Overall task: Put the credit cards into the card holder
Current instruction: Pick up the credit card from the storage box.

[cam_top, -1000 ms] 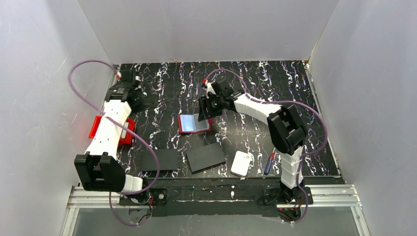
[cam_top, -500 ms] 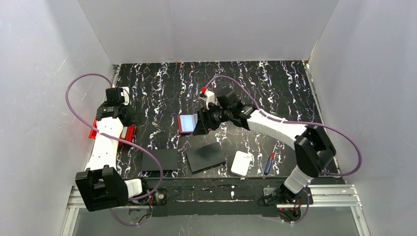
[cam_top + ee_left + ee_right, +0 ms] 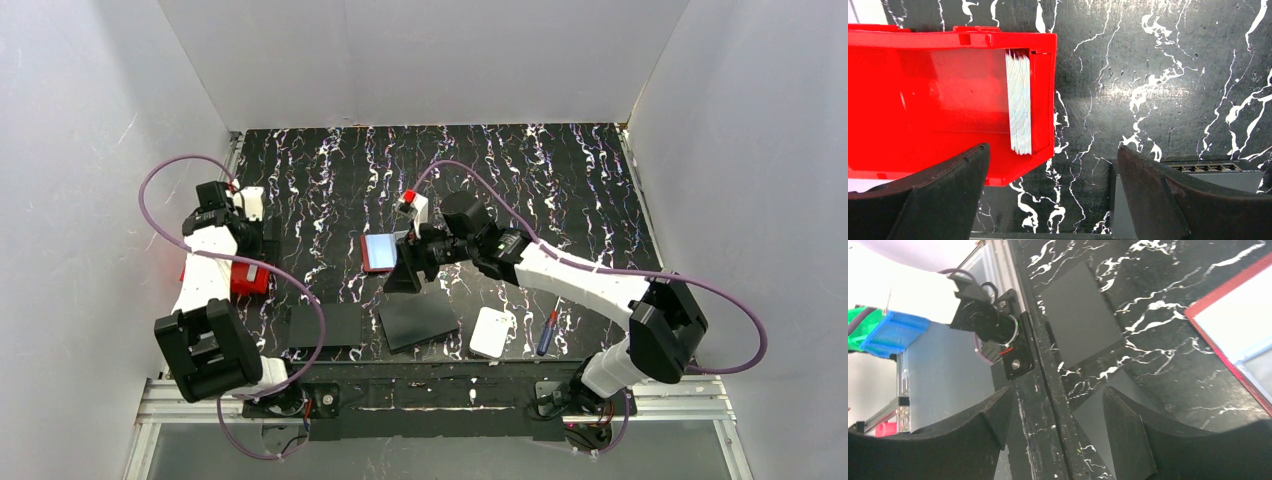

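Several pale credit cards (image 3: 1019, 102) stand on edge as a stack against the right wall of a red bin (image 3: 948, 95). My left gripper (image 3: 1052, 150) hangs open above the bin's near right corner, with nothing between its fingers. In the top view it (image 3: 252, 240) sits over the bin (image 3: 245, 280). The card holder (image 3: 379, 251) lies open mid-table, dark red rim around a pale blue inside. Beside its right edge, my right gripper (image 3: 405, 270) is open and empty. In the right wrist view the holder (image 3: 1243, 325) shows at the right, away from that gripper (image 3: 1058, 395).
Two black flat sheets (image 3: 325, 325) (image 3: 418, 320) lie near the front edge, with a white rounded pad (image 3: 492, 332) and a red-and-blue screwdriver (image 3: 547, 332) to their right. The right wrist view shows the table's front rail (image 3: 1038, 390) under the fingers. White walls enclose the table.
The left arm drew back from the far left of the table to above the red bin. The right arm swung nearer and leftward, covering the holder's right part, and its jaws widened.
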Tool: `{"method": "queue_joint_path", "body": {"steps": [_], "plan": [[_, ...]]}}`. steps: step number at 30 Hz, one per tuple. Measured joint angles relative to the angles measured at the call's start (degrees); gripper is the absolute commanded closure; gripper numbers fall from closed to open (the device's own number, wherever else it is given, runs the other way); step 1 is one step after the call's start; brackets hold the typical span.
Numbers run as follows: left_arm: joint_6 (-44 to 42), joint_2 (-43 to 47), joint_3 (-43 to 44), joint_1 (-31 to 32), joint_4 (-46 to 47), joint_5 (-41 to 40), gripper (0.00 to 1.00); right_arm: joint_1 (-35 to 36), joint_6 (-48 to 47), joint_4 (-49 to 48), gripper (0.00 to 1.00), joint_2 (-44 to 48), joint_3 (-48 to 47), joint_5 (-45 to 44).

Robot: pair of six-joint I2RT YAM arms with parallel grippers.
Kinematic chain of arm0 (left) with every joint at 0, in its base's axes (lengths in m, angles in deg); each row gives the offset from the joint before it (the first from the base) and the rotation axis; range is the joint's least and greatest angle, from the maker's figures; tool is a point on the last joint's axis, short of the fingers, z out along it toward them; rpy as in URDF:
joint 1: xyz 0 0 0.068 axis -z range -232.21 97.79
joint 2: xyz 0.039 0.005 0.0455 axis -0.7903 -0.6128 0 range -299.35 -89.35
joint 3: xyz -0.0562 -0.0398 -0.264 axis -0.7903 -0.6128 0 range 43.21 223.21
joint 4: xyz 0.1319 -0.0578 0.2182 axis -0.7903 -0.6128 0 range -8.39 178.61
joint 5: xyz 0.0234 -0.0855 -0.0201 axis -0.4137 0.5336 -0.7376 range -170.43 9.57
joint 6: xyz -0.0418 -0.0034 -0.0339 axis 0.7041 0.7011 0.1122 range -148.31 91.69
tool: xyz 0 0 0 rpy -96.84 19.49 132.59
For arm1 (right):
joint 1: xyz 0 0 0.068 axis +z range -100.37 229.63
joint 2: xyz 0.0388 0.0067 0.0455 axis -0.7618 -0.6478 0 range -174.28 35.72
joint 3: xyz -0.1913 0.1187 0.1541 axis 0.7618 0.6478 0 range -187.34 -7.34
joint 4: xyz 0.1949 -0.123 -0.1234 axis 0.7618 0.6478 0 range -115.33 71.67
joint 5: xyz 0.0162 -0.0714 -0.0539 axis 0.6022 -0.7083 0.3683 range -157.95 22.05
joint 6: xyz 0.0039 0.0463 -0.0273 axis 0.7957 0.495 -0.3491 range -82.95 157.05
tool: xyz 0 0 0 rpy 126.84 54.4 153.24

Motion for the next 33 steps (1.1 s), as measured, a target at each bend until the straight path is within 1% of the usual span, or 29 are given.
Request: {"method": "queue_joint_path", "body": {"steps": [5, 8, 13, 19, 27, 30, 33], "plan": [[-0.77, -5.16, 0.96, -2.02, -0.74, 3.96, 0.06, 3.08, -1.60, 0.67, 0.24, 1.67, 0.00, -0.90], [-0.80, -9.28, 2.26, -2.00, -1.24, 4.83, 0.02, 3.46, -2.22, 0.84, 0.24, 2.45, 0.00, -1.47], [-0.73, -13.32, 4.59, -2.03, -1.75, 4.70, 0.02, 3.46, -2.51, 0.99, 0.24, 2.57, 0.00, -2.19], [-0.42, -12.94, 4.70, -2.11, -2.19, 4.68, 0.03, 3.46, -2.65, 1.06, 0.24, 2.57, 0.00, -2.21], [0.18, -6.37, 3.22, -2.51, -1.85, 2.80, 0.02, 3.46, -2.61, 1.03, 0.24, 2.57, 0.00, -2.17], [0.50, -7.62, 3.41, -3.02, -1.23, 1.66, 0.02, 3.50, -2.61, 1.03, 0.24, 2.57, 0.00, -2.19], [0.31, -11.52, 4.46, -3.25, -1.36, 1.26, 0.02, 3.57, -2.63, 1.03, 0.24, 2.57, 0.00, -2.19]]}}
